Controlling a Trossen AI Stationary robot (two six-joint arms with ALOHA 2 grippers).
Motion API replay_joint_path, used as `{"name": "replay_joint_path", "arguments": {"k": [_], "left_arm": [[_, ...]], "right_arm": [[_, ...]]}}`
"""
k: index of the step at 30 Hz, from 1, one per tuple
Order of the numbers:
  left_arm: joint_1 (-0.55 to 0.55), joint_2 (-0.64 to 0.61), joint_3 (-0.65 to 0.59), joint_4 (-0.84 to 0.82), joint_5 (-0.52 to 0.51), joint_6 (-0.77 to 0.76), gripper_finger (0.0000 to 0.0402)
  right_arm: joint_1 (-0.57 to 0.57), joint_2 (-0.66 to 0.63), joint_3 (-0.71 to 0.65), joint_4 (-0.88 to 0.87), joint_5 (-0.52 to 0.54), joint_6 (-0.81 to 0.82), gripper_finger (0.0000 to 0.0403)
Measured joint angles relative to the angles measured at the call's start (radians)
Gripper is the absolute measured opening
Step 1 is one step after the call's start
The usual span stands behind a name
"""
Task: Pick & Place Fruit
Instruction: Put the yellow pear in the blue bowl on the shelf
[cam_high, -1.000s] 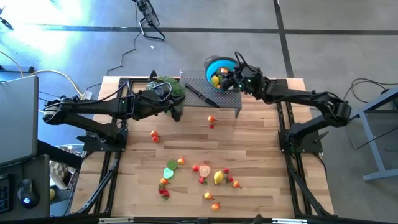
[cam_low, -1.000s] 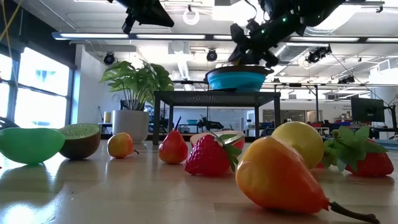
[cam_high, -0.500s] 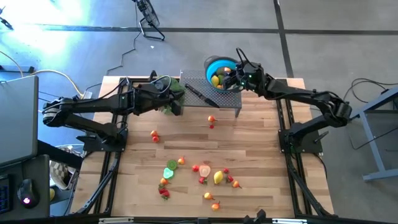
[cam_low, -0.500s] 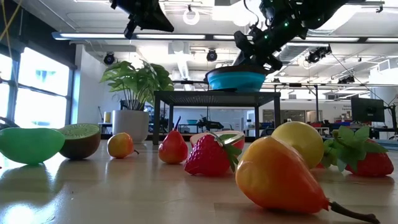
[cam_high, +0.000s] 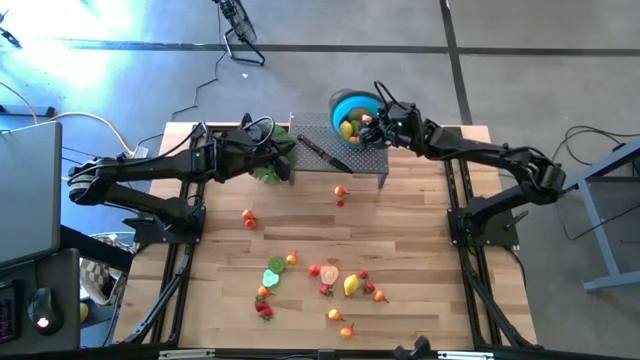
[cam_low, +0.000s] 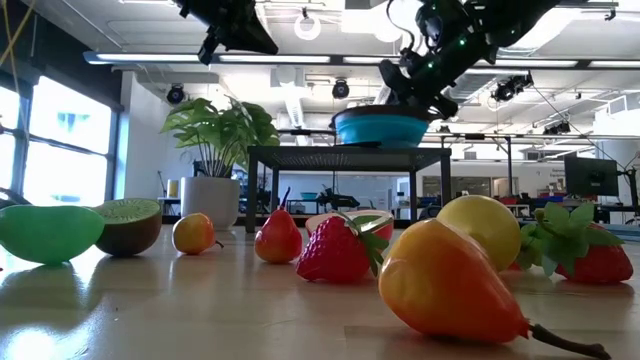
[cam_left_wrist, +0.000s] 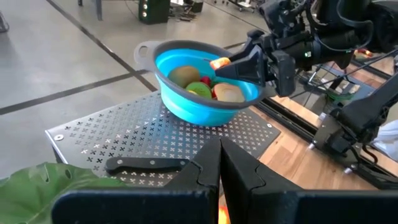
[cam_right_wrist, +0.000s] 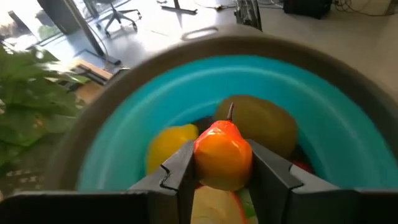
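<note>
Orange fruit (cam_right_wrist: 222, 155) between right gripper (cam_right_wrist: 221, 171) fingers.

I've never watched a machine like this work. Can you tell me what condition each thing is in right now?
Right pincer: shut on an orange pear, held over the blue bowl.
Left pincer: shut, empty, near the leafy plant.
Blue bowl: upright on the metal stand, already holding several fruits.
Knife: lying flat on the stand.
Loose fruit: scattered on the wooden table, not yet picked.
</note>
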Motion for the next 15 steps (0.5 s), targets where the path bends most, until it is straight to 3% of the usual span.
{"name": "replay_joint_path", "arguments": {"k": [7,15], "left_arm": [[0.000,0.000,0.000,0.000,-0.006,0.000,0.0005],[0.000,0.000,0.000,0.000,-0.006,0.000,0.0005]], "right_arm": [[-0.020,0.000,0.000,-0.014,-0.023,-0.009,0.0111],[-0.019,0.000,0.000,0.089,-0.068,-0.014,0.0111]]}}
